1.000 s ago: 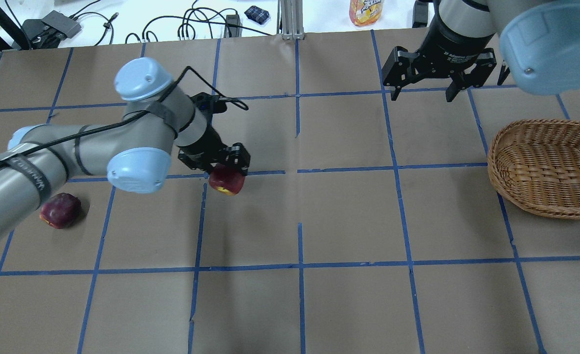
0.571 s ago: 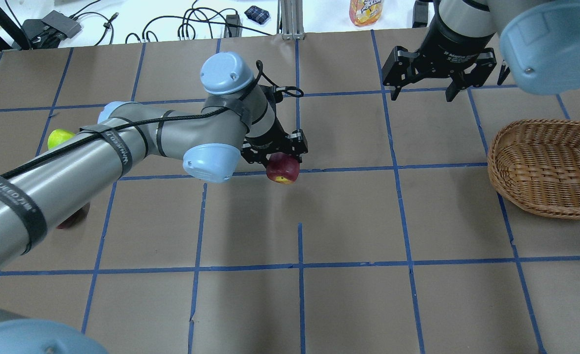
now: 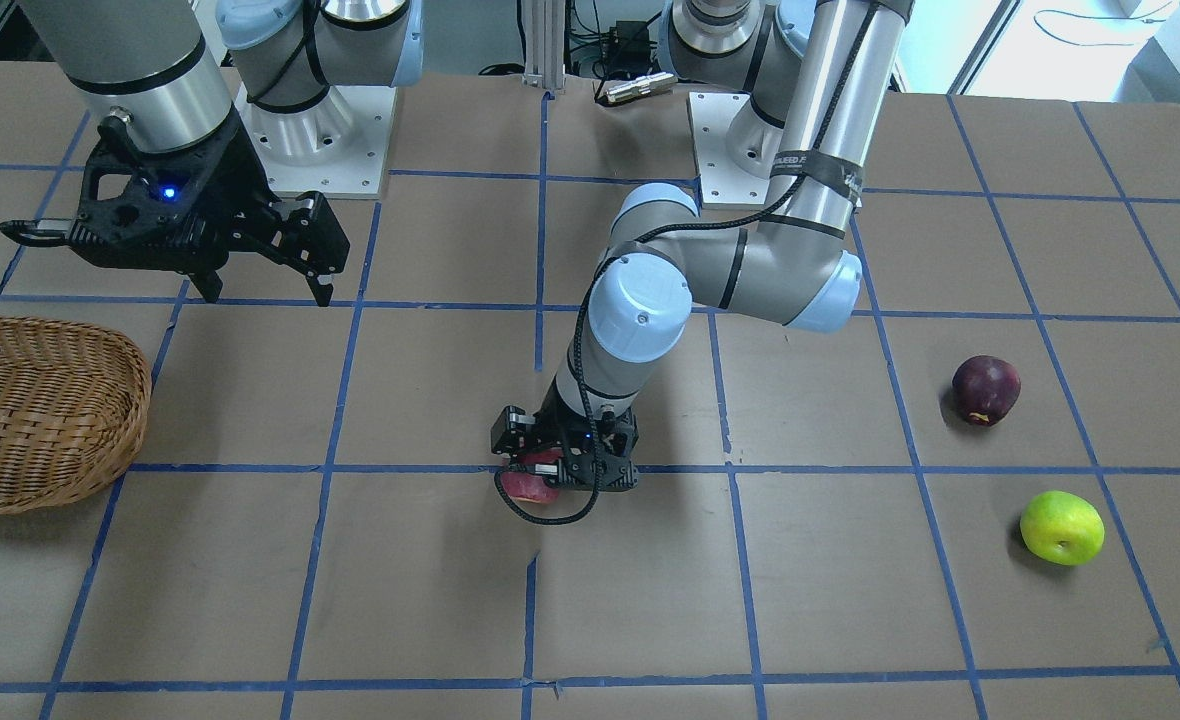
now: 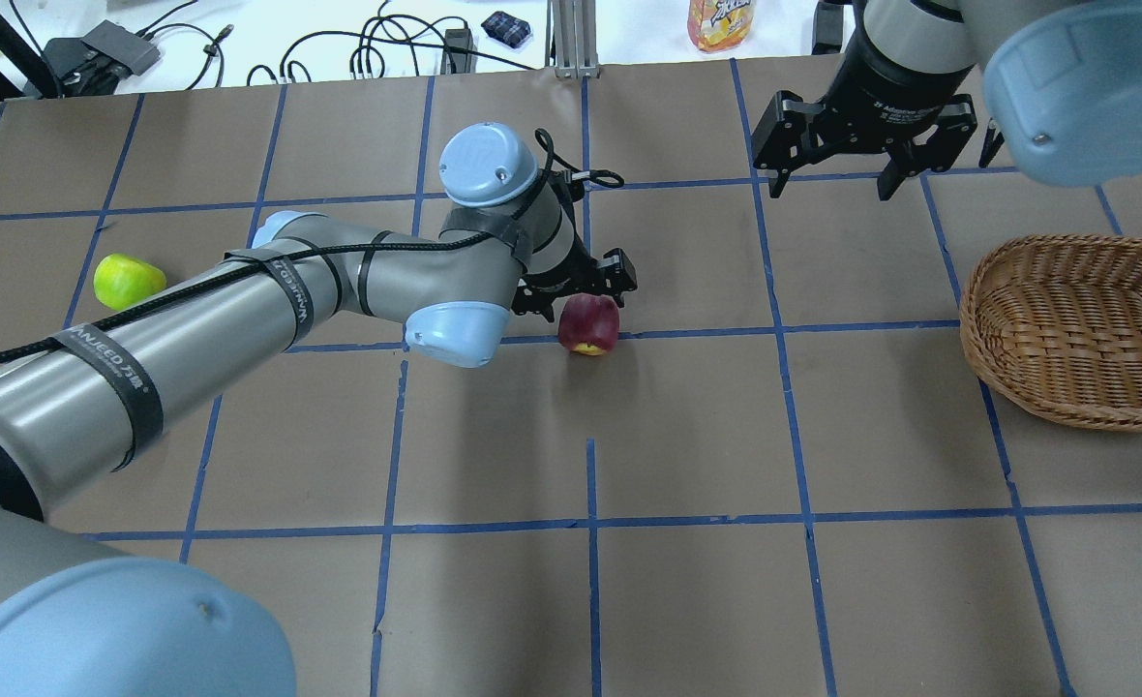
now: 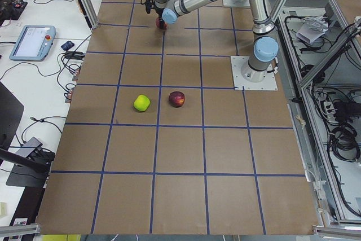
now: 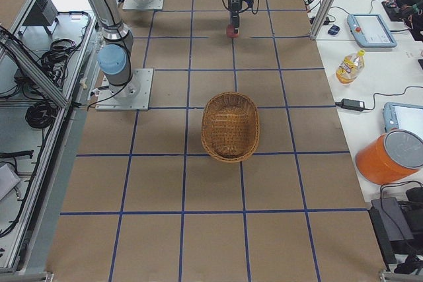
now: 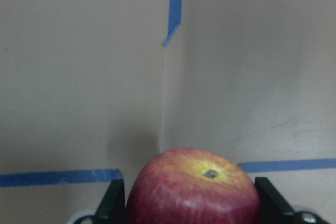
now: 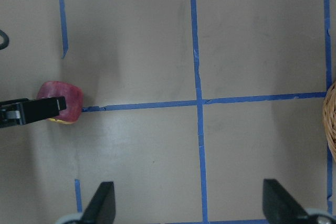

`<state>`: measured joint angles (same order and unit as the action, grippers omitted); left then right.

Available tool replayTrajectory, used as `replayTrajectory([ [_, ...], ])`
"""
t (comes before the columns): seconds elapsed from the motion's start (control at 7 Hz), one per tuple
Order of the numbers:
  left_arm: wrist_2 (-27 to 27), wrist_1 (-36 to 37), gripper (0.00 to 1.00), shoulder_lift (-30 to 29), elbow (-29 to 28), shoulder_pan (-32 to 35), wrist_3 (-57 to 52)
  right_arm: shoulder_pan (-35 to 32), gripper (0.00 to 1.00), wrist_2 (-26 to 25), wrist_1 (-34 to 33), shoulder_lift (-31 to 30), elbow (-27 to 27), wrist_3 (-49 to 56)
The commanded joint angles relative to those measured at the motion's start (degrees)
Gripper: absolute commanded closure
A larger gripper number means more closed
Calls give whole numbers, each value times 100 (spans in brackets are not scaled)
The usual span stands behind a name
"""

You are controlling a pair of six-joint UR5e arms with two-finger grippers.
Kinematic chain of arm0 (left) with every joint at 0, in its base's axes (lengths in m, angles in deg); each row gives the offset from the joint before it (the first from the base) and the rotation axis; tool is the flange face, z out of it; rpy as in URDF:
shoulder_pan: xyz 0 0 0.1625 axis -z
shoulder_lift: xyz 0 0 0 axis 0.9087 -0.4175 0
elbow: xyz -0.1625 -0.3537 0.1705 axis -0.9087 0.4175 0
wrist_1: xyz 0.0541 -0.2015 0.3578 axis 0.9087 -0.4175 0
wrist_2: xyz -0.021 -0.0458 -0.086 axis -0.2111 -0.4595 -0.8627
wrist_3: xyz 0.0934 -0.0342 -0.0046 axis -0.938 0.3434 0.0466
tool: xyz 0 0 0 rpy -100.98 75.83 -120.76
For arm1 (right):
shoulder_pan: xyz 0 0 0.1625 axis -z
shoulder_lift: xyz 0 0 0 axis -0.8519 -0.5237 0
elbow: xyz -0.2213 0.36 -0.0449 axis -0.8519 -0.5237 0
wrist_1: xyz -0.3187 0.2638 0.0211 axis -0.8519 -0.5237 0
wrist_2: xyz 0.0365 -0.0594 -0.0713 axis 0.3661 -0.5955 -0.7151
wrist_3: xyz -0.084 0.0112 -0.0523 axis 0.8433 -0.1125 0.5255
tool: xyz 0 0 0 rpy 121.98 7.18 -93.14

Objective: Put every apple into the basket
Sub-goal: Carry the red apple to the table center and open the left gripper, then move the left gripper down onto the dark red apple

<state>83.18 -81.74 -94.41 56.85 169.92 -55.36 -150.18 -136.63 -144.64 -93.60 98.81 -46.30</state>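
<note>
None of the three apples is in the basket point(image 4: 1065, 411) yet, so the task is in its early part. The left gripper point(image 4: 583, 296) is open around the red apple point(image 4: 588, 323), low over the middle of the desk. Whether the fruit touches the paper I cannot tell. The basket lies empty toward the desk's right end, well apart from the apple. The dark maroon apple point(image 3: 986, 390) and the yellow-green apple point(image 3: 1060, 527) rest on the desk toward its left end, near each other, the green one closer to the operators' edge. By my reckoning, three deliveries remain, the first under way.

The right gripper point(image 4: 832, 188) hangs above the desk about midway between its long edges, its fingers spread wide with nothing between them. It may be waiting to take the red apple, though that is a guess.

The views differ usefully. From overhead the left arm covers the maroon apple altogether, while the front-facing camera shows both waiting apples plainly. The left wrist camera alone shows the dark fingers point(image 7: 112, 203) open on either side of the red apple (its yellow blossom end turned to the lens). The right wrist camera catches that apple with one finger across it, and a sliver of basket rim at its edge.
</note>
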Motion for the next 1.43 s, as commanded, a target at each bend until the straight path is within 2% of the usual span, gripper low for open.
replayTrajectory([
  [0.0, -89, -983, 0, 483, -208, -499, -614, 0, 0, 0, 0, 0, -1, -5],
  [0.14, -20, -1780, 0, 773, -192, -1163, -1783, 0, 0, 0, 0, -9, -1, -5],
  [0.29, 294, -2580, 0, 1107, -131, -1935, -3013, -9, 0, 0, 0, -9, -1, -5],
  [0.43, 1089, -3075, 0, 1380, -96, -2534, -3730, -9, 0, 0, 0, -9, -10, -5],
  [0.57, 1593, -3176, 0, 1522, 27, -3141, -4355, -9, 0, 9, 0, -9, -1, -13],
  [0.71, 1581, -3064, 0, 1532, 411, -3782, -5205, -17, 0, 0, 0, -9, -1, -13],
  [0.86, 1598, -2602, 0, 1584, 754, -4345, -5927, -18, 0, 9, 0, -9, -1, -13],
  [1.0, 1589, -2362, 0, 1567, 923, -4882, -6552, -18, 0, 9, 0, -9, -1, -13],
  [1.14, 1676, -2299, 0, 1550, 1037, -5044, -6645, -26, 0, 9, 0, -9, -1, -13],
  [1.29, 1990, -2176, 0, 1437, 1056, -5106, -6663, -44, 0, 17, 0, 17, -10, -153],
])
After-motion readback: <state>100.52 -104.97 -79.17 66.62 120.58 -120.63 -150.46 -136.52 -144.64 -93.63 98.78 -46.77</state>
